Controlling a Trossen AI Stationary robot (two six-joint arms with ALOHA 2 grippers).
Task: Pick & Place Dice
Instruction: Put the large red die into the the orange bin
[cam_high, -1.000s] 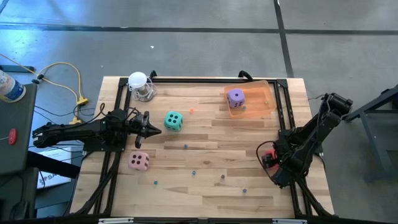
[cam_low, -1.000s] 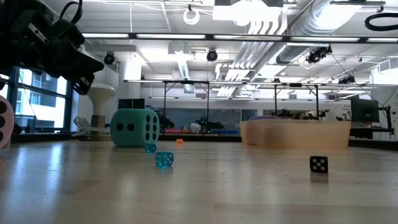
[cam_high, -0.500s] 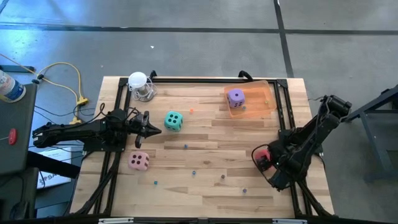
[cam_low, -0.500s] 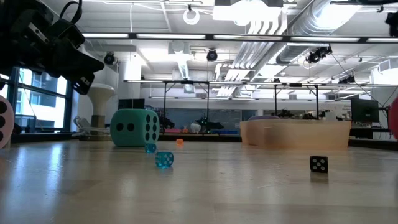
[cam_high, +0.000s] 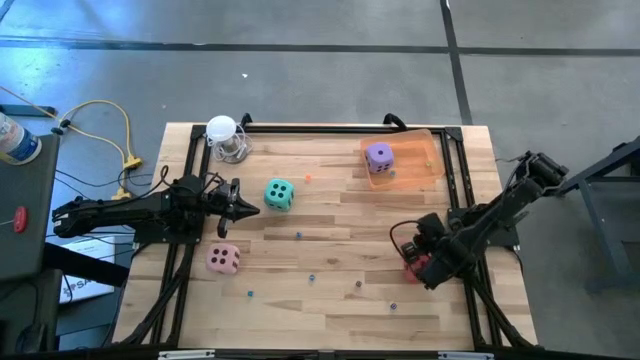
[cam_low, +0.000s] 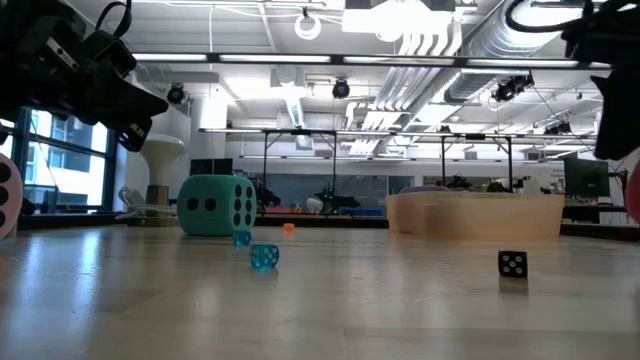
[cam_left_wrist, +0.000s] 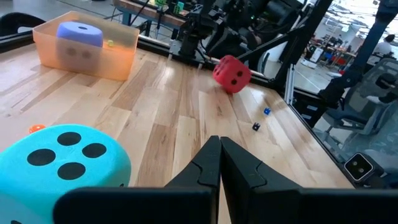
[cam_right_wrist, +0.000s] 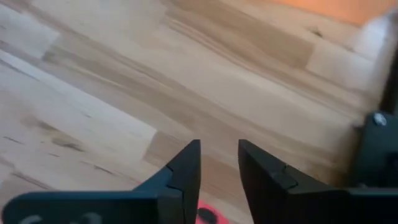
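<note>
Red die (cam_left_wrist: 232, 73): near right of the counter (cam_high: 330, 215), beside the right gripper (cam_high: 412, 262).
Right fingers: grasp unclear, cannot tell.
Left gripper (cam_high: 243, 208): clenched, idle.
Advice: confirm a square hold before carrying to the orange bin (cam_high: 405, 158).

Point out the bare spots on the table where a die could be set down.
Bare wood lies between the teal die and the orange bin, and along the near edge below the pink die. It is crowded around the right hand and red die.
</note>
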